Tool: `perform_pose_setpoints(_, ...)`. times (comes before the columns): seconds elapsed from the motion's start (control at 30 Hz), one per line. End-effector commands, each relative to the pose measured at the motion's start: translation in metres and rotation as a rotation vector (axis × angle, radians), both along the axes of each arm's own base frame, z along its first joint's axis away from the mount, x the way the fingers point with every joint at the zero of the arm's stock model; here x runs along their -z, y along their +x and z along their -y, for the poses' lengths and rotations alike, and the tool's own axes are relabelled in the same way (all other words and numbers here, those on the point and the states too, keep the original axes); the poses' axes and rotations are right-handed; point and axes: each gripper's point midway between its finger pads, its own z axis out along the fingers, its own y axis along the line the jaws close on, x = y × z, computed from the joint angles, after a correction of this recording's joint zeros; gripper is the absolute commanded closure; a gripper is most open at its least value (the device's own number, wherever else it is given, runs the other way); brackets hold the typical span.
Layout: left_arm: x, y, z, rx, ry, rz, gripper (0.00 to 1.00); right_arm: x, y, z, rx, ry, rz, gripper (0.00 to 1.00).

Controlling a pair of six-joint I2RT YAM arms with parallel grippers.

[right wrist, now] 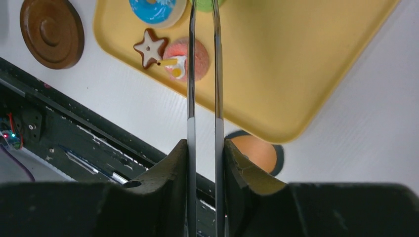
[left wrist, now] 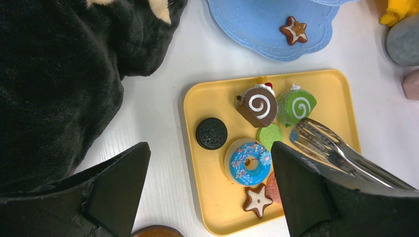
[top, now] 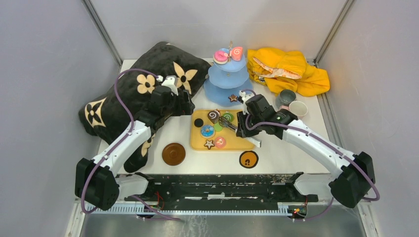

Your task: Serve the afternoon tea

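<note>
The right tool (right wrist: pixel 202 148) is clamped on the handles of the metal tongs (right wrist: pixel 190 74), whose two blades stand close together. The left tool (left wrist: pixel 210 148) hangs wide open and empty just beyond the far left corner of the yellow tray (left wrist: pixel 212 192), beside the black cushion (top: pixel 143 94).

Most sweets lie on the tray: a chocolate swirl roll (left wrist: pixel 259 106), a green swirl roll (left wrist: pixel 296 107), a sandwich biscuit (left wrist: pixel 211 133), a blue doughnut (left wrist: pixel 248 162) and a star biscuit (left wrist: pixel 258 201). The light-blue three-tier stand (top: pixel 227 79) at the far side carries a pink swirl roll and a pink doughnut on top and one star biscuit (left wrist: pixel 295 29) on its lowest tier. The grey mug (top: pixel 286 97) and pink cup (top: pixel 298 108) stand to the right of the stand, off the brown coaster (top: pixel 173 153) near the desk's front edge.

Risks, as I judge them: the two swirl rolls touch, so nipping the green one may shove its neighbour. The thin tongs could twist or slide in the right tool's grip and drop a sweet on the way. A high lift to the stand might knock the pink sweets off, and the right arm passes close to the cups.

The tong tips are cut off in the right wrist view and blurred in the left one, so contact with the green roll cannot be told. The stand's upper tiers are out of both wrist views.
</note>
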Motion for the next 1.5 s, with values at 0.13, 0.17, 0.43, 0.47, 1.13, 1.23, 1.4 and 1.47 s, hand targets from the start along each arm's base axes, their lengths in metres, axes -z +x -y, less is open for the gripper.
perform_pose_setpoints(0.13,-0.008,0.004,0.005,-0.023,-0.058,0.015,0.01,-0.004,0.036,-0.027,0.061,0.06,0.064,0.69)
perform_pose_setpoints(0.17,-0.008,0.004,0.005,-0.021,-0.059,0.014,0.0,0.0,0.036,-0.021,0.085,0.03,0.063,0.69)
perform_pose_setpoints(0.43,-0.007,0.005,0.007,-0.012,-0.059,0.012,0.0,0.003,0.009,0.036,0.165,-0.138,0.066,0.68)
perform_pose_setpoints(0.47,-0.007,0.006,0.008,-0.01,-0.061,0.011,0.0,0.003,0.006,0.043,0.173,-0.16,0.063,0.67)
perform_pose_setpoints(1.13,-0.004,0.008,0.012,0.003,-0.07,0.004,0.0,0.004,-0.003,0.039,0.135,-0.095,0.08,0.55)
perform_pose_setpoints(1.23,-0.003,0.008,0.012,0.003,-0.07,0.002,0.0,0.009,-0.001,0.029,0.117,-0.062,0.069,0.55)
perform_pose_setpoints(1.4,-0.003,0.009,0.012,0.001,-0.069,0.001,0.0,0.015,0.007,0.023,0.123,-0.051,0.093,0.54)
perform_pose_setpoints(1.47,-0.003,0.009,0.012,0.0,-0.068,0.003,0.0,0.017,0.012,0.022,0.133,-0.058,0.102,0.52)
